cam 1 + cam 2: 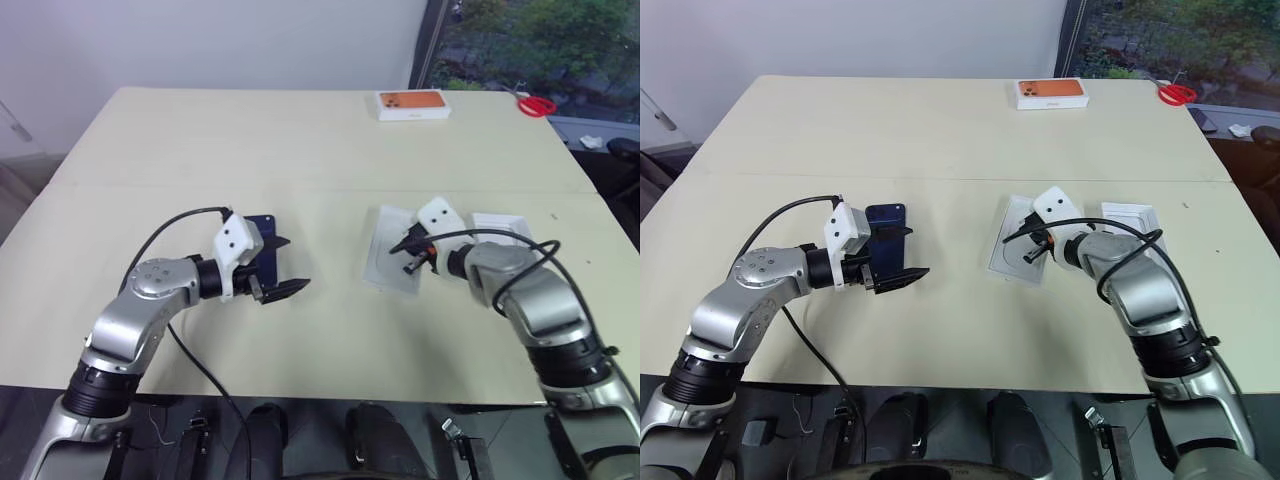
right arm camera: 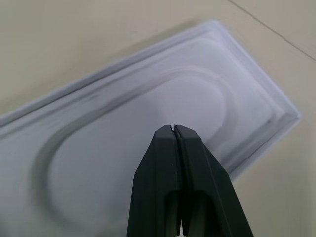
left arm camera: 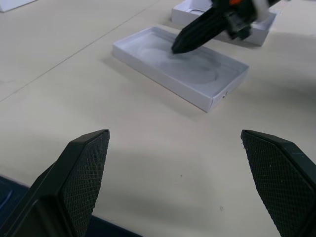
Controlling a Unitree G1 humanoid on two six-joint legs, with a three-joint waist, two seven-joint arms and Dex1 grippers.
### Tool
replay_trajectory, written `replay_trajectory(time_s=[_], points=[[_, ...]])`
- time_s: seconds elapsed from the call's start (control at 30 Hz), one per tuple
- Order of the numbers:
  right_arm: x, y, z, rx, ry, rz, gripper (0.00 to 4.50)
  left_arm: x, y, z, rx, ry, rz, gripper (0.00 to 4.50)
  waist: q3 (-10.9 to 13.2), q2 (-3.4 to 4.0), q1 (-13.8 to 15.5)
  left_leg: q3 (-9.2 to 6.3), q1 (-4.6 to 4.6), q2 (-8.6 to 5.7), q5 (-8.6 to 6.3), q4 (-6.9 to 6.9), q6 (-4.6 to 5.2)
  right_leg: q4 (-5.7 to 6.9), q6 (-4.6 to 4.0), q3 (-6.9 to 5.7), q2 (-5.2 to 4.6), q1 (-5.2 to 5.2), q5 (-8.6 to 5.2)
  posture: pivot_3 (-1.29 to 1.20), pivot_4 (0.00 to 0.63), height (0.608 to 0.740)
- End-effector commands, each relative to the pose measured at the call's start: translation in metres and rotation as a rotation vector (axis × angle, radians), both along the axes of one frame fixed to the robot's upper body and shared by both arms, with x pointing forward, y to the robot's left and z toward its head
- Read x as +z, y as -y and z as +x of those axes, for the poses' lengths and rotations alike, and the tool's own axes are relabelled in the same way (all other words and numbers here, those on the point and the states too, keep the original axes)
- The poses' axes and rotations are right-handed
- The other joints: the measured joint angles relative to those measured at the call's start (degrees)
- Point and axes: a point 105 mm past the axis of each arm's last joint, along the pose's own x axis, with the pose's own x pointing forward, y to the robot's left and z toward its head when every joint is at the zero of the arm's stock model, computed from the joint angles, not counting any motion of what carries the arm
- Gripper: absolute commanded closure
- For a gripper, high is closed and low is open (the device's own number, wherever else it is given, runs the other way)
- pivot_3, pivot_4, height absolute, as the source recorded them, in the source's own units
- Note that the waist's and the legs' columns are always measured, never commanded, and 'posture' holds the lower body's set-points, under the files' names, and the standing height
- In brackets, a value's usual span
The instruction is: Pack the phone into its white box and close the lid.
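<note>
Left gripper [image 1: 283, 266] gaping beside phone [image 1: 887, 216]; right gripper [image 2: 172, 129] pinched empty over insert [image 3: 180, 64]. Risk: closed tips shove insert off line.

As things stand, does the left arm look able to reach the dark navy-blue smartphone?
Probably yes: the left gripper, open, hovers right beside the dark navy-blue smartphone lying flat on the beige table, with nothing between them.

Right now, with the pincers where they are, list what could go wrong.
1. The shut right pincer points into the moulded insert; a push could slide it across the table.
2. The open left pincer hangs beside the phone; a careless sweep might knock it.
3. Another white tray lies beside the right arm; the elbow could nudge it.
</note>
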Motion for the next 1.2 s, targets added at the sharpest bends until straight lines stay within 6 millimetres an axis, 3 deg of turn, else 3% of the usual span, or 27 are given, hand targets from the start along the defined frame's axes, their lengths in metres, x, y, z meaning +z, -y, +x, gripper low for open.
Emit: replay_trajectory(time_s=[0.03,0.13,0.33,0.57,0.7,0.93,1.13,1.2], points=[[0.005,-0.009,-0.016,0.107,-0.015,-0.021,4.44,0.010,0.000,0.001,-0.009,0.043,-0.008,0.00,0.0,0.00,-0.1,-0.01,0.00,0.01,-0.01,0.00,0.01,-0.01,0.00,0.00,0.02,0.00,0.00,0.00,0.150,0.740],[-0.004,-0.014,-0.028,0.168,-0.068,-0.037,4.44,0.010,0.000,0.001,-0.015,0.040,-0.007,0.00,0.0,0.00,0.0,0.00,-0.01,0.01,-0.01,0.01,0.01,-0.01,0.00,0.00,0.02,0.00,0.00,0.00,0.150,0.740],[-0.022,-0.020,-0.029,0.189,-0.121,-0.075,4.44,0.010,-0.003,0.000,-0.014,0.037,-0.004,0.00,0.0,-0.01,0.0,0.00,0.01,0.01,-0.01,0.02,0.01,-0.01,0.00,0.00,0.02,0.02,0.00,0.00,0.150,0.740],[-0.027,-0.022,-0.052,0.353,-0.166,-0.141,4.44,0.008,-0.009,-0.002,0.010,0.033,0.007,0.00,0.0,-0.01,0.3,-0.01,0.01,0.01,-0.01,0.02,0.02,-0.06,0.00,-0.01,0.00,0.04,0.00,0.00,0.150,0.740],[-0.027,-0.019,-0.056,0.387,-0.170,-0.166,4.44,0.008,-0.009,-0.002,0.015,0.034,0.007,0.00,0.0,-0.01,0.2,-0.02,0.03,0.01,-0.02,0.04,0.03,-0.08,0.00,-0.02,0.00,0.09,0.00,0.00,0.150,0.740],[-0.010,-0.011,-0.045,0.391,-0.077,-0.217,4.44,0.009,-0.012,0.000,0.030,0.040,0.009,0.00,0.0,-0.02,0.2,-0.02,0.03,0.01,-0.02,0.04,0.03,-0.08,0.00,-0.02,0.00,0.08,0.00,0.00,0.150,0.740],[0.023,-0.029,-0.034,0.412,0.047,-0.137,4.44,0.011,-0.023,0.006,0.093,0.030,0.011,0.00,0.0,-0.01,-0.1,-0.02,0.03,0.02,-0.02,0.02,0.03,-0.04,0.00,-0.02,0.02,0.05,0.00,0.00,0.150,0.740],[0.035,-0.047,-0.028,0.429,0.100,-0.072,4.44,0.012,-0.036,0.011,0.167,0.010,0.005,0.00,0.0,-0.03,-0.2,-0.03,0.03,0.03,-0.02,0.02,0.03,-0.04,0.00,-0.02,0.03,0.05,0.00,0.00,0.150,0.740]])
